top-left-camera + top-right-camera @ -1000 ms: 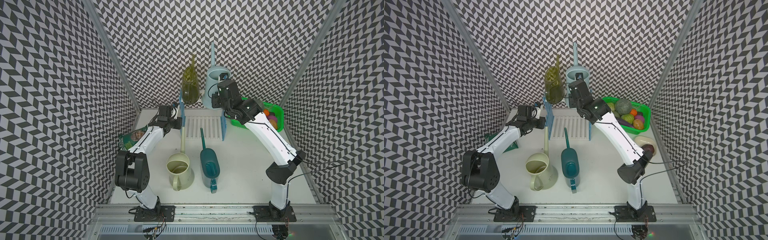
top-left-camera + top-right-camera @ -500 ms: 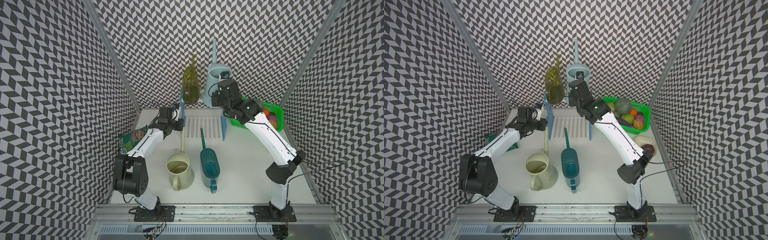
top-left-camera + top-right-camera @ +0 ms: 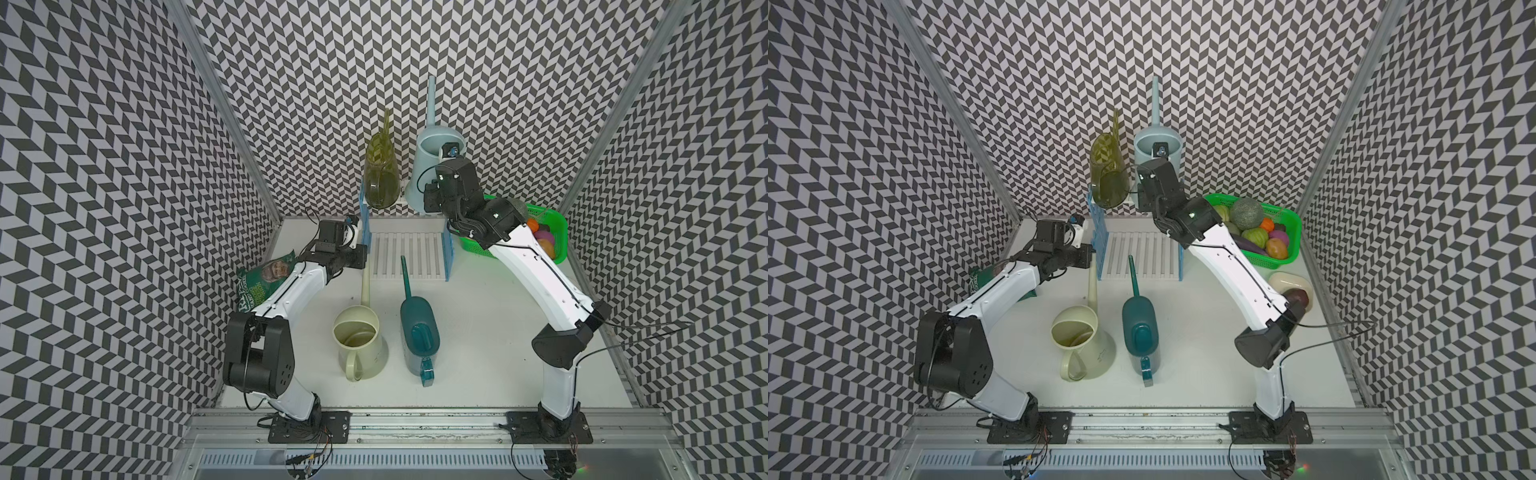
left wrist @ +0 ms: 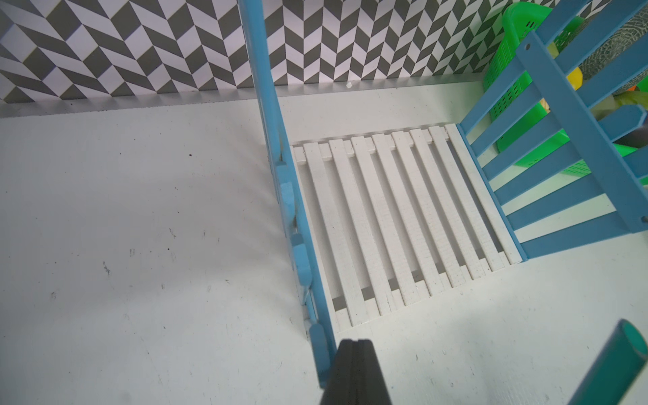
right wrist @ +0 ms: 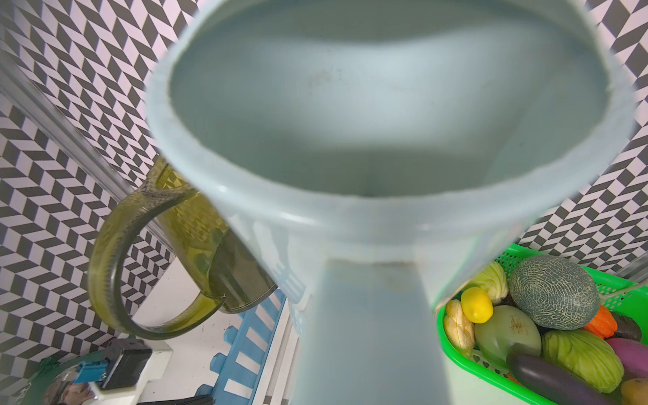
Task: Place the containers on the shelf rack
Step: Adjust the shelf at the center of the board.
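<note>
The shelf rack point(image 3: 407, 253) point(image 4: 385, 210) stands at the back, white slats between blue picket sides. On its top tier the olive-green container point(image 3: 380, 183) point(image 5: 217, 252) leans. Beside that one is the pale blue container point(image 3: 428, 158) point(image 5: 385, 122), and my right gripper point(image 3: 446, 174) is shut on its handle; the fingers are hidden. Whether this container rests on the shelf I cannot tell. The cream container point(image 3: 359, 336) and the dark teal container point(image 3: 419, 328) stand on the table before the rack. My left gripper point(image 3: 365, 255) point(image 4: 354, 342) is shut and empty at the rack's left front post.
A green mesh basket point(image 3: 1287, 220) of produce sits right of the rack, under my right arm. A green chip bag point(image 3: 262, 278) lies at the left wall beneath my left arm. A cream dish point(image 3: 1289, 282) with a dark item lies by the right wall. Patterned walls close three sides.
My left gripper has crept closer to the rack's left front post. The pale blue container has shifted slightly in my right gripper.
</note>
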Controlling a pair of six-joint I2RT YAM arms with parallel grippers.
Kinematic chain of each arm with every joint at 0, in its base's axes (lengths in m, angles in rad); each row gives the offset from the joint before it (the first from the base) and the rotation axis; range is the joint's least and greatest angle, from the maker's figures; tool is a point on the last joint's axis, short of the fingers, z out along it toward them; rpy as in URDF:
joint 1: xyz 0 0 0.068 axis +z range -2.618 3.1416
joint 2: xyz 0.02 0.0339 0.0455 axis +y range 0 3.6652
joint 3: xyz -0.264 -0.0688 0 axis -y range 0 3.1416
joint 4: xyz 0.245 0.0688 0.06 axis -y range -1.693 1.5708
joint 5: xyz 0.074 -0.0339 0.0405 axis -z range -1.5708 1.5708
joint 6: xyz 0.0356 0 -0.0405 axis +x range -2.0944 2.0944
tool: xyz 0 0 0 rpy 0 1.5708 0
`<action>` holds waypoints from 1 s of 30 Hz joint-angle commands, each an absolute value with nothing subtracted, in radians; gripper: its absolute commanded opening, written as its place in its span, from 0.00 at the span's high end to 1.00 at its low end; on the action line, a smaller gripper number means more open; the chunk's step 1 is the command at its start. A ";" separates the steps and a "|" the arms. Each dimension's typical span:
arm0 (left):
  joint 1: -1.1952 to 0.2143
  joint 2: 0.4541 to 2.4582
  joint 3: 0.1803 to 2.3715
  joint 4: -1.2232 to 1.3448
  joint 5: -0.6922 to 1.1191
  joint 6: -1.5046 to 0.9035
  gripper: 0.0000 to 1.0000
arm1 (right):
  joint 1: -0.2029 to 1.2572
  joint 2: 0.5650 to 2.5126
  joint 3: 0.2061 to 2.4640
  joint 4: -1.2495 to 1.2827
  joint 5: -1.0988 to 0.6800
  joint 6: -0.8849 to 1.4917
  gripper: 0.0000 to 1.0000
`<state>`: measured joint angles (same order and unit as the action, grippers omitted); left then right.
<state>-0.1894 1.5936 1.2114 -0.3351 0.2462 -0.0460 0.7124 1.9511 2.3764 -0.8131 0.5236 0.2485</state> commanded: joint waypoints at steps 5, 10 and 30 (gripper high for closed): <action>-0.192 1.602 1.245 -0.317 0.224 -0.033 0.82 | 0.715 1.925 2.370 -0.689 0.543 0.259 1.00; -0.193 1.609 1.263 -0.320 0.196 -0.022 0.72 | 0.715 1.922 2.368 -0.687 0.541 0.258 1.00; -0.196 1.518 1.225 -0.291 0.070 0.013 0.64 | 0.715 1.916 2.358 -0.686 0.540 0.259 1.00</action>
